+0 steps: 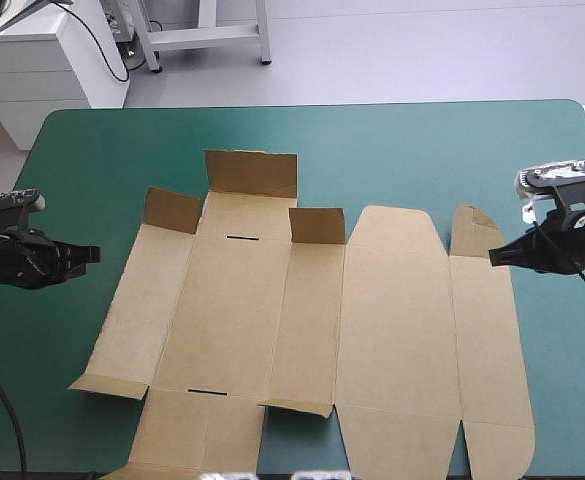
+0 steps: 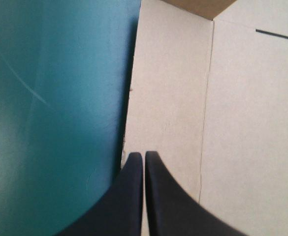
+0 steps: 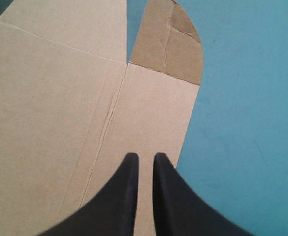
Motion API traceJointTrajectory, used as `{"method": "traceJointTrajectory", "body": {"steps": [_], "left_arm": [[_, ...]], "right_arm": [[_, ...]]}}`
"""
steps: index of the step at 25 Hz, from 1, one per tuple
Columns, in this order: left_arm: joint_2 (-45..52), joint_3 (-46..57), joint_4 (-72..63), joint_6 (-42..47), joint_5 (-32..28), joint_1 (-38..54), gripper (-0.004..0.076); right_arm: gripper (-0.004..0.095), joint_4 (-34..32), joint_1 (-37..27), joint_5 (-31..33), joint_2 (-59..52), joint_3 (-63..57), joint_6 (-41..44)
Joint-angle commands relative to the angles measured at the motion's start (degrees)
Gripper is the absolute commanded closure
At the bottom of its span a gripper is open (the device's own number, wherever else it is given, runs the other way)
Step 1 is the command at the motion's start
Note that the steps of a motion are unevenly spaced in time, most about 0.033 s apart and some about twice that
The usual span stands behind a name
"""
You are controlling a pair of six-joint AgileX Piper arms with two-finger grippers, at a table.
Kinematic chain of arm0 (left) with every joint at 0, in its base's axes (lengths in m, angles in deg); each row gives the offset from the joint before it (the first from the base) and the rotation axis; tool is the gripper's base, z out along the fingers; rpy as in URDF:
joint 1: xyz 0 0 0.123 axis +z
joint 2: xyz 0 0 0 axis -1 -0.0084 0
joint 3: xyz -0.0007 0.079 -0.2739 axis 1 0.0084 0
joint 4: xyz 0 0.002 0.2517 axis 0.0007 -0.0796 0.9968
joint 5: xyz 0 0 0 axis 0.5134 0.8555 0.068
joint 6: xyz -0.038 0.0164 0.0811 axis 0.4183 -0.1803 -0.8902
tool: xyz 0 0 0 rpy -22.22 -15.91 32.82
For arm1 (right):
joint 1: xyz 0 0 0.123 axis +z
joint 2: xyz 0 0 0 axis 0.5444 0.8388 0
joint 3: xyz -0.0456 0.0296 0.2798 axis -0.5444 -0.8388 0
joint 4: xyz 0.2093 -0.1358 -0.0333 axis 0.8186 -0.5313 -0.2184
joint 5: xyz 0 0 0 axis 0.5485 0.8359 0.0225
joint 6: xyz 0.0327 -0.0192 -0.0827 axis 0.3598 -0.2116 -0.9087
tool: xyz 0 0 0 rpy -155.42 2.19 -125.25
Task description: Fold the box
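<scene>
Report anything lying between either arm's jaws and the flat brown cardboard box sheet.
Nothing visible does. Only teal-green table cover separates the shut left jaws from the box; the slightly open right jaws hang over its right edge.

Left end effector (image 1: 90,254) and right end effector (image 1: 494,257) point toward each other, the left pinched closed, the right slightly open.

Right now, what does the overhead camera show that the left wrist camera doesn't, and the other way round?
Only the high view shows the whole box spread out, three raised flaps on its far side, and the right gripper over its right edge. Only the left wrist view shows the hairline slit between the shut black fingers of the left gripper. Both show that gripper, the box's left panel, one dark slot and the teal-green cover.
</scene>
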Motion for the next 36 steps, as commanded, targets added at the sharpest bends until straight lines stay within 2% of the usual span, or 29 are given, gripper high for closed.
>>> {"method": "traceJointTrajectory", "body": {"steps": [1, 4, 9, 11, 14, 17, 19, 21, 27, 30, 36], "left_arm": [[-0.36, -1.84, -3.49, -3.32, 1.36, 1.89, 0.0728], [-1.37, -1.84, -3.61, -3.32, 1.14, 1.89, 0.0727], [-3.35, -1.84, -3.72, -3.32, 4.06, 1.76, 0.0723], [-4.47, -1.84, -3.72, -3.32, 5.95, 1.76, 0.0685], [-5.89, -1.84, -3.72, -3.32, 7.42, 1.76, 0.0566], [-7.16, -0.79, -4.08, -3.32, 6.54, 1.76, 0.0384], [-8.01, 0.08, -3.96, -2.49, 3.7, 1.76, 0.0263], [-9.23, 0.43, -3.96, -1.63, 3.61, 1.76, 0.0229], [-14.43, 1.02, -4.67, -3.44, 3.72, 1.76, 0.023], [-18.03, 1.32, -7.71, -8.62, 6.14, 1.76, 0.023], [-21.26, 3.89, -9.03, -12.77, 8.38, 1.76, 0.023]], "right_arm": [[0.0821, 1.71, -0.44, -4.35, -1.3, -0.52, -0.6], [0.0821, 2.72, -0.44, -5.71, -1.3, -2.24, -0.71], [0.0821, 3.1, -0.44, -7.34, -1.3, -3.85, -1.35], [0.0821, 3.1, -0.44, -7.77, -1.3, -3.85, -1.85], [0.0821, 3.1, -0.44, -7.97, -1.3, -3.85, -1.85], [0.0821, 3.1, -0.44, -7.95, -1.3, -3.85, -1.97], [0.0821, 3.1, -0.44, -7.95, -1.2, -3.85, -2.47], [0.0821, 2.9, -0.44, -7.95, -1.2, -3.85, -2.52], [0.0821, 2.9, -0.44, -7.6, -1.2, -3.85, -2.66], [0.0821, 2.9, -0.44, -7.38, -1.2, -3.85, -2.77], [0.0821, 2.77, -0.44, -7.38, -1.2, -3.85, -2.77]]}}
